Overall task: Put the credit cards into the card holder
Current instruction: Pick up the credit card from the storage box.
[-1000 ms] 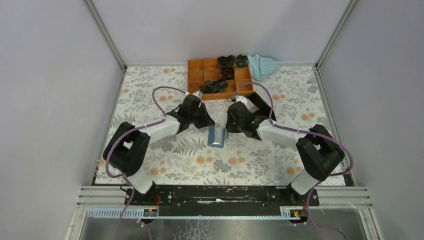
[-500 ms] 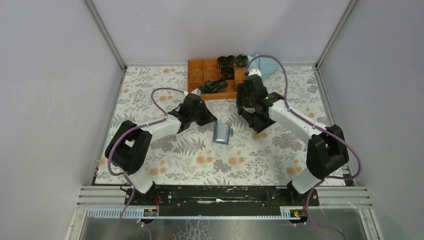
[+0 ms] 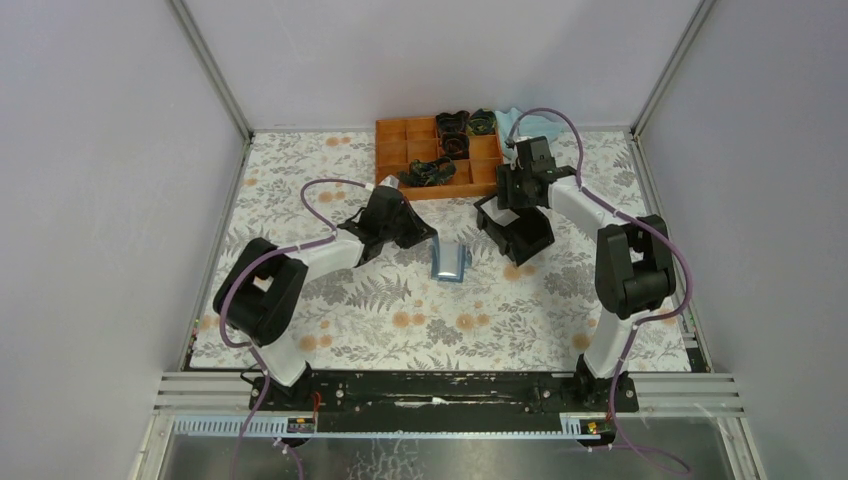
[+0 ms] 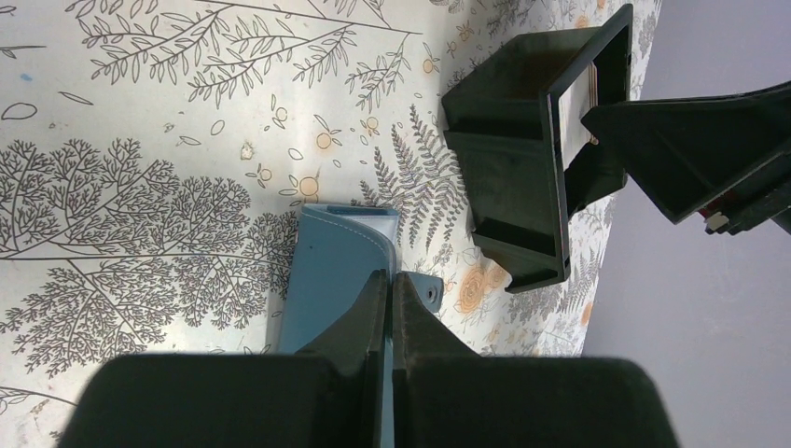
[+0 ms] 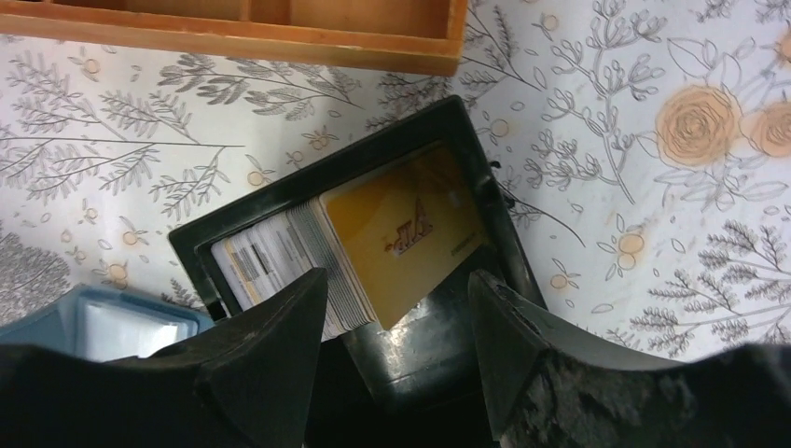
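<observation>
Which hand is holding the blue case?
The left hand: it is pinched shut on the case. The right hand is open above the black box, holding nothing.

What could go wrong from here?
1. The credit cards sit packed together in the black box. The open right end effector may pinch several at once, or catch the box rim on the way in.
2. The left end effector is shut on only a thin edge of the card holder. It may slip, and the holder could then shift or fold shut.
</observation>
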Available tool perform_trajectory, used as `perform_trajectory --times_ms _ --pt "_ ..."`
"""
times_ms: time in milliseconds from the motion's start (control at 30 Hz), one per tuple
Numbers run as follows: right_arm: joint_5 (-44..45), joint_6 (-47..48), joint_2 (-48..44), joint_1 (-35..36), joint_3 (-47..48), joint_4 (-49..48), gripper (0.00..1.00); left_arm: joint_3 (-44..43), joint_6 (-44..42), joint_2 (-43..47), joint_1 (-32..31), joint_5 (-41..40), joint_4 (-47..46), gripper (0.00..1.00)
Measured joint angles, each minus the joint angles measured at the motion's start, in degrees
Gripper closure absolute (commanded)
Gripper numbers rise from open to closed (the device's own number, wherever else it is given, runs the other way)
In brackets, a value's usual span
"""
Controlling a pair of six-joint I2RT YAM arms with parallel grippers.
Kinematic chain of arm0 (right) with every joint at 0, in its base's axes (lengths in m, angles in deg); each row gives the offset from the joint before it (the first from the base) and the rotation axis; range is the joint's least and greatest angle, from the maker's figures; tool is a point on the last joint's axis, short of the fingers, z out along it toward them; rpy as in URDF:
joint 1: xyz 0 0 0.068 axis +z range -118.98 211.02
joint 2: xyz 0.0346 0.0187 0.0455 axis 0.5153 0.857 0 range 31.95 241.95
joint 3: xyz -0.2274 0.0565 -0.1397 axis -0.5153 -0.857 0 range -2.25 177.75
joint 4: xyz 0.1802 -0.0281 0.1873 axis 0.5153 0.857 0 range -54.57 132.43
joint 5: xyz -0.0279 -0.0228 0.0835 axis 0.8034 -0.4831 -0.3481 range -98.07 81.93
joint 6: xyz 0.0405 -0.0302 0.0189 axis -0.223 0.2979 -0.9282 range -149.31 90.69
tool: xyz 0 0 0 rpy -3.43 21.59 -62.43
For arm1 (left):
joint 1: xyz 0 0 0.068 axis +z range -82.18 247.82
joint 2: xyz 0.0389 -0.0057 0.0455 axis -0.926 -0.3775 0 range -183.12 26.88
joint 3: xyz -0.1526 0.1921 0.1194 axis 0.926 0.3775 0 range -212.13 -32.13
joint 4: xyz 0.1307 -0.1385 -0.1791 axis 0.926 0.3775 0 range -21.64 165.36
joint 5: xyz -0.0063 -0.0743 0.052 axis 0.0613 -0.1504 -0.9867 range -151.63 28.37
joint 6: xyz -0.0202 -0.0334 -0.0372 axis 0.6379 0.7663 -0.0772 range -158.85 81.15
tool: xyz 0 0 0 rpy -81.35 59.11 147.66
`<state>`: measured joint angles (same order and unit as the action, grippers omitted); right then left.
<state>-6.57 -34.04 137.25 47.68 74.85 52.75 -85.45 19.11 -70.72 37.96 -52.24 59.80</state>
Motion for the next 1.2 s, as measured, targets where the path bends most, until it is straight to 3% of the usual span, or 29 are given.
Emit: perform_trajectory --times_ms 400,800,1200 --pt "-7.2 2.0 1.8 -0.6 1.1 -0.7 0.39 0.0 0.4 -0.6 0.0 -0.3 -0.9 1.00" --pt "-14.5 1.2 3.7 -3.0 2.7 -2.0 0.77 0.0 0.4 -1.6 0.0 -0.3 -1.4 1.00" --pt "-14.8 0.7 3.7 -3.3 2.7 -2.6 0.82 0.0 0.4 -1.7 0.0 -0.4 -1.7 1.00"
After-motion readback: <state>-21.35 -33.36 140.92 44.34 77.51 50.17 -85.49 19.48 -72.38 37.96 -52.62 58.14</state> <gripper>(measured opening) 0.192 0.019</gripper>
